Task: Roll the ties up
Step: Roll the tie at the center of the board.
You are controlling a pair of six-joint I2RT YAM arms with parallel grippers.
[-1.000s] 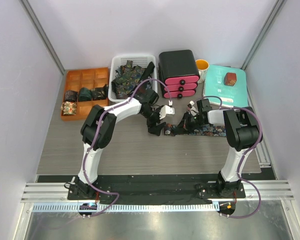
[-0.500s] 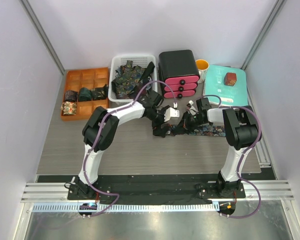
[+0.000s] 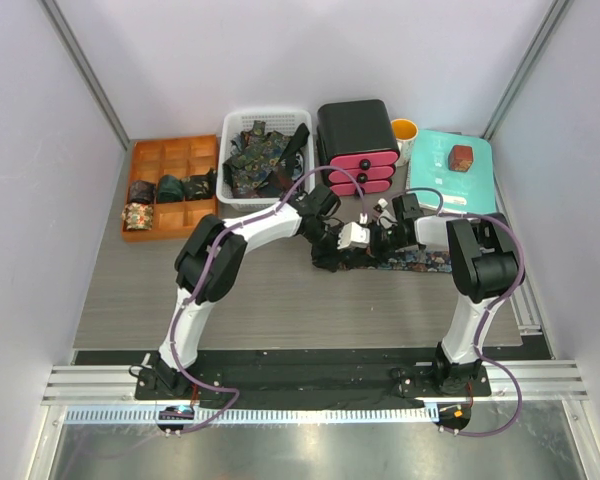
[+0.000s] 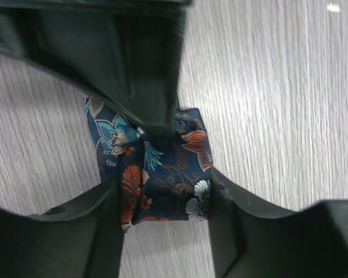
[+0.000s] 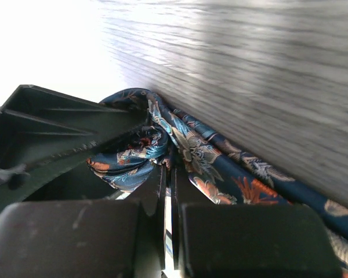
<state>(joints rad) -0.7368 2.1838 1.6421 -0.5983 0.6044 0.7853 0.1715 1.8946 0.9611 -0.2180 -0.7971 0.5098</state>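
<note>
My left gripper half open, pinching started roll of navy floral fabric necktie on grey wood-grain table. My right gripper clamps its strip beside. Fabric likely light, limp, slippery: grip roll across width.

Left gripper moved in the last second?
Yes. The left gripper, holding the tie, has shifted right: from below the drawer unit's left edge to below its middle, nearer the right gripper.
</note>
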